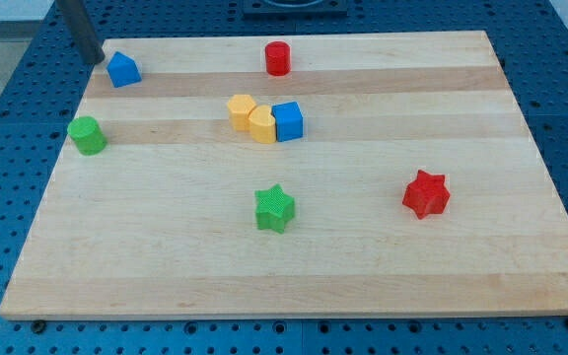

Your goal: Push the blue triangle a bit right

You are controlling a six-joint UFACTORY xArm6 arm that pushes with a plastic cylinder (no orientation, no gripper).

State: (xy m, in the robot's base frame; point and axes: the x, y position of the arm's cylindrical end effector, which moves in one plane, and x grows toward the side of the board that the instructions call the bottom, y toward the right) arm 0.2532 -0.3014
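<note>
Blue triangle: the blue triangle (pixel 123 69) sits near the board's top-left corner, its peak pointing toward the view's top and its wider base toward the view's bottom; no clear long axis can be made out.
Rod: the dark rod comes down from the view's top edge at a slight slant, and my tip (pixel 96 60) rests at the board's corner, just to the left of the blue triangle; whether they touch cannot be told.
Claw: the arm carries no claw, only the rod, so nothing opens or closes.
Room to the right: bare wood lies between the blue triangle and the red cylinder (pixel 278 58), which is well apart along the top edge.
Edges: the wooden board (pixel 363 266) has its top and left edges close to the triangle.
Neighbours: the green cylinder (pixel 87 135) lies below it; the two yellow blocks (pixel 251 117) and blue cube (pixel 288 120) cluster touching mid-board; the green star (pixel 274 208) and red star (pixel 425 193) sit lower.
</note>
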